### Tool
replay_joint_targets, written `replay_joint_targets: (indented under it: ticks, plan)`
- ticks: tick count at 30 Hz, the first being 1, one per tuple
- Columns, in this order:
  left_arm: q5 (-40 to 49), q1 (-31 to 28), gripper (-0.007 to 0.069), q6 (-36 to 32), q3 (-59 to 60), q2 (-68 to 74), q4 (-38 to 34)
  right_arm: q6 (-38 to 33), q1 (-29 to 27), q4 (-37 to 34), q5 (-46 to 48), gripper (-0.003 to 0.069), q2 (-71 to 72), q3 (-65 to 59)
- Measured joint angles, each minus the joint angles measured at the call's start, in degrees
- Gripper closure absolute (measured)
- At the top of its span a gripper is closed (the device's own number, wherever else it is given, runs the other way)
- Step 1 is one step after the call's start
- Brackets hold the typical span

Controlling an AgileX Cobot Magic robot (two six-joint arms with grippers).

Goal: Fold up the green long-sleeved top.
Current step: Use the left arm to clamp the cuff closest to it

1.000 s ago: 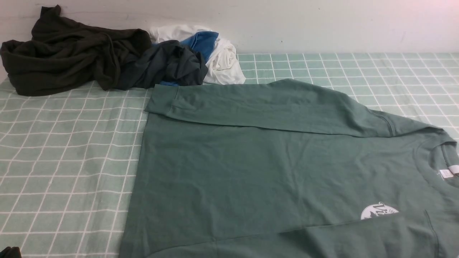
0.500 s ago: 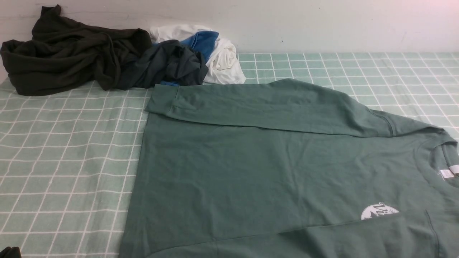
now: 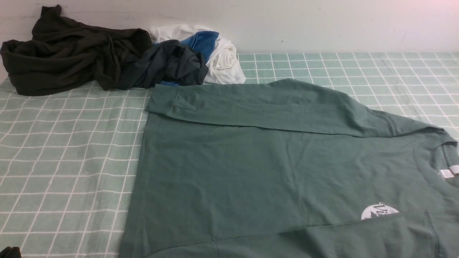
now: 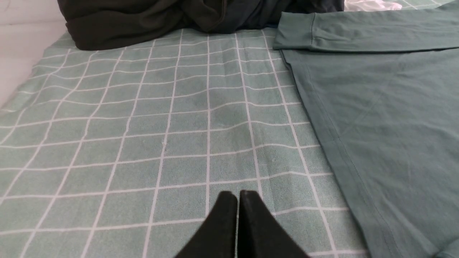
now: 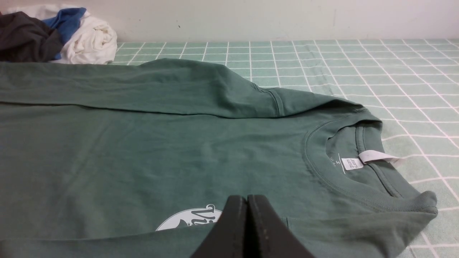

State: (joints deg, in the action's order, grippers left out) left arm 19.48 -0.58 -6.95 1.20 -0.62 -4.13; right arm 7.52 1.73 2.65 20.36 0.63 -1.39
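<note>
Green top [image 3: 272, 168] lies flat on the checked sheet [image 3: 64, 161], sleeves [image 3: 265, 104] folded in, prob. ready for halving, w/ L fingers [image 4: 226, 218] clenched empty beside its hem [image 4: 324, 129], R fingers [image 5: 233, 225] likewise near the logo [image 3: 378, 212].

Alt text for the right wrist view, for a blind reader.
A green long-sleeved top lies flat on a checked cloth, one sleeve folded over its body; the right gripper, jaws shut, sits near its white chest logo.
</note>
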Motion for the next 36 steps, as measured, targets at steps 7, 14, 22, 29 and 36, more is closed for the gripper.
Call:
replay_joint_targets:
  ticks: [7, 14, 22, 29, 36]
  plan:
    - [0.0, 0.0, 0.0628, -0.06, 0.0, 0.0, 0.0, 0.0, 0.0, 0.0, 0.0, 0.0673, 0.0, 0.0]
    - [0.0, 0.0, 0.0628, -0.18, 0.0, 0.0, -1.16, 0.0, 0.0, 0.0, 0.0, 0.0673, 0.0, 0.0]
    - [0.2, 0.0, 0.0628, 4.35, 0.4, 0.0, -21.06, 0.0, 0.0, -2.12, 0.0, 0.0673, 0.0, 0.0]
    - [-0.1, 0.0, 0.0628, 8.62, 0.53, 0.0, -46.07, 0.0, 0.0, -28.1, -1.05, 0.0673, 0.0, -0.06]
    - [-1.29, 0.0, 0.0628, 9.18, 0.53, 0.0, -48.1, 0.0, 0.0, -53.14, -4.67, 0.0673, 0.0, -0.06]
